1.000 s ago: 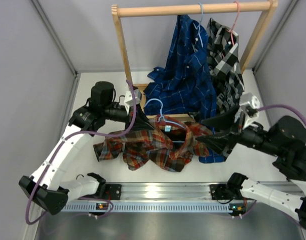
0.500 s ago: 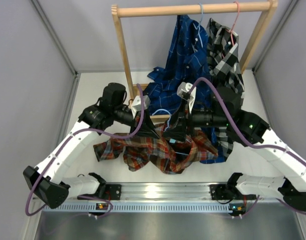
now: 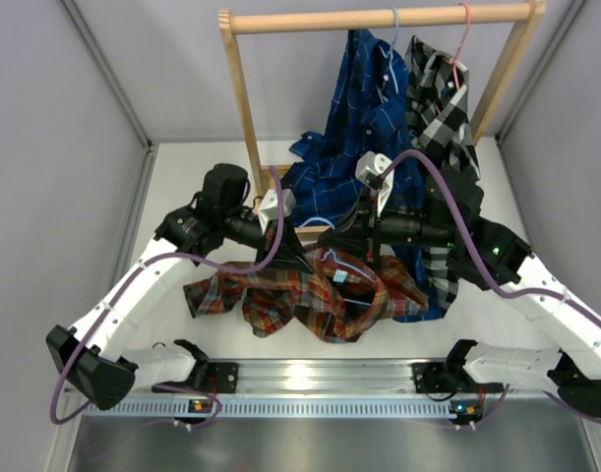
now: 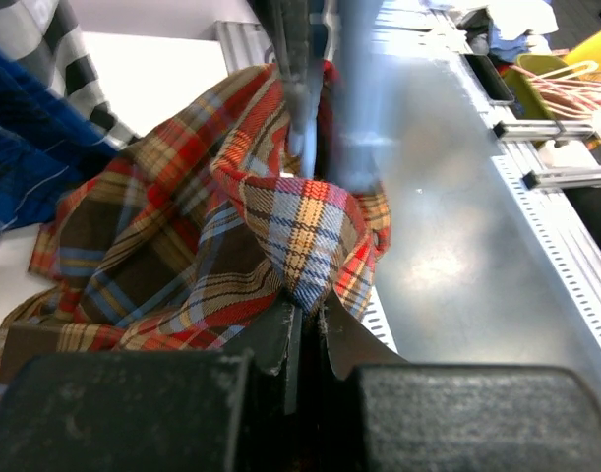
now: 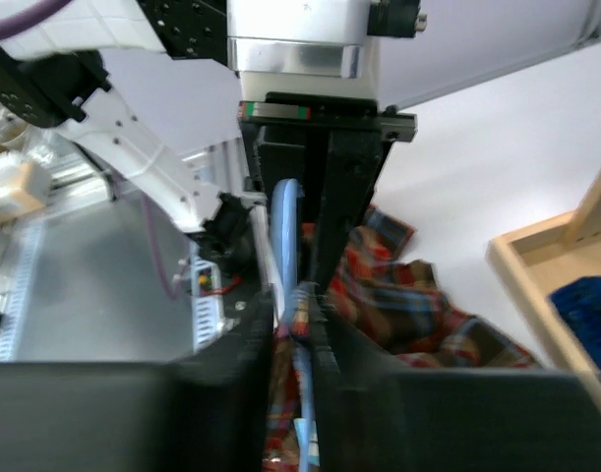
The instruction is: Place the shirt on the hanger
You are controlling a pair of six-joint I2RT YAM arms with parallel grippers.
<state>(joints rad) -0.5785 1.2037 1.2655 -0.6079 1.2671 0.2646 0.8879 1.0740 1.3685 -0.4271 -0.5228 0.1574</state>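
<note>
The left hand (image 4: 302, 313) is pressed together on a raised fold of the shirt (image 4: 172, 236), lifting that part off the surface (image 3: 177, 192). Just beside it, the right hand (image 5: 295, 310) has its fingers drawn close around the thin wire of the hanger (image 5: 287, 211), apparently pinching it. The rest of the shirt lies crumpled on the surface between the arms. I judge the task to be well along. Both things are gripped, and the hanger appears to sit partly inside the shirt, so finishing the threading is left.
</note>
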